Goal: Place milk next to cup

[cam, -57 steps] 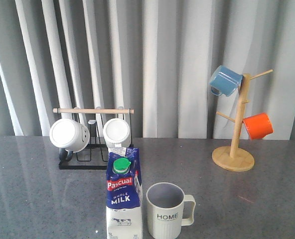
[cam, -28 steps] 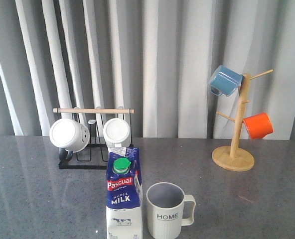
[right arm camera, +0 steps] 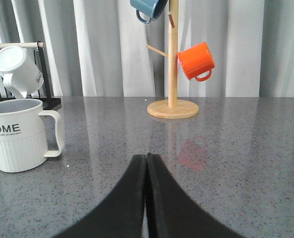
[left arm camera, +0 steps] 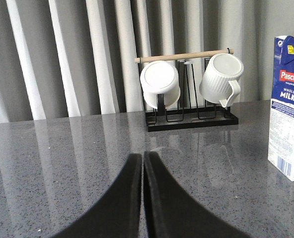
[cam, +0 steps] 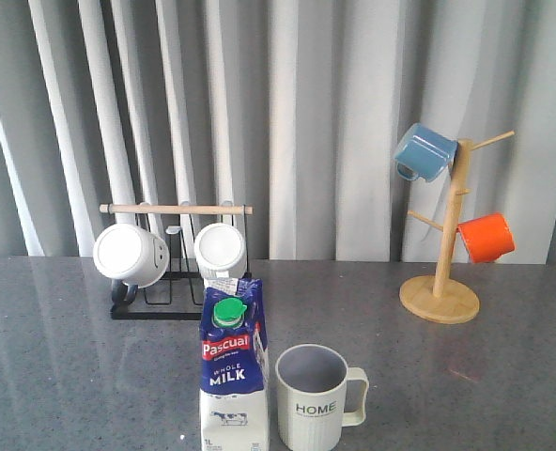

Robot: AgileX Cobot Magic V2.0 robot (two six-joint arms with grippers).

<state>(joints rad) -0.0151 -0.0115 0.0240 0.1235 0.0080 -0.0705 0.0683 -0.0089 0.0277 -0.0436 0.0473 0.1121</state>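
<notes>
The milk carton (cam: 233, 371), blue and white with a green cap, stands upright at the table's front, directly left of the smooth "HOME" cup (cam: 313, 398), nearly touching it. The carton also shows in the left wrist view (left arm camera: 289, 106), and the cup in the right wrist view (right arm camera: 16, 134), with its handle to the right. My left gripper (left arm camera: 142, 156) is shut and empty, low over bare table, apart from the carton. My right gripper (right arm camera: 147, 156) is shut and empty, apart from the cup. Neither gripper shows in the front view.
A black rack (cam: 156, 299) with a wooden bar holds two white mugs (cam: 131, 255) behind the carton. A wooden mug tree (cam: 440, 293) at the back right carries a blue mug (cam: 424, 151) and an orange mug (cam: 486, 238). Grey curtains hang behind the table.
</notes>
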